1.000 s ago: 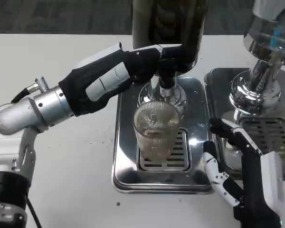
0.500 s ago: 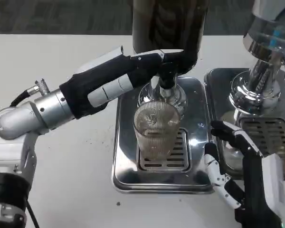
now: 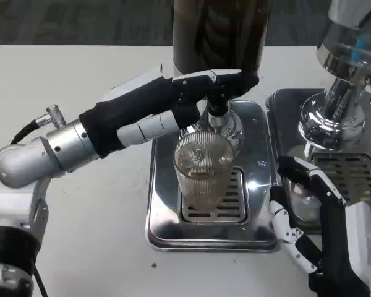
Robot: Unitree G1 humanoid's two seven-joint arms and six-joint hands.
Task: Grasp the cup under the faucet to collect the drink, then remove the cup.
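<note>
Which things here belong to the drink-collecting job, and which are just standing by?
In the job:
- ribbed glass cup on the drip tray
- faucet of the dark dispenser
- left hand at the faucet
- right hand, beside the tray

Standing by:
- second dispenser, on the right

- no readable text, labels, brands, numbers or signs anywhere
- dark dispenser tank (image 3: 221, 34) at 12 o'clock: no lettering to make out
- ribbed glass cup (image 3: 204, 170) on the steel drip tray (image 3: 162, 204): plain, no print
- second chrome machine (image 3: 349, 74) at 2 o'clock: small blue glint near its top, too blurred to read as a sign
- left hand (image 3: 173, 102) and right hand (image 3: 324, 229): no markings legible on their shells
</note>
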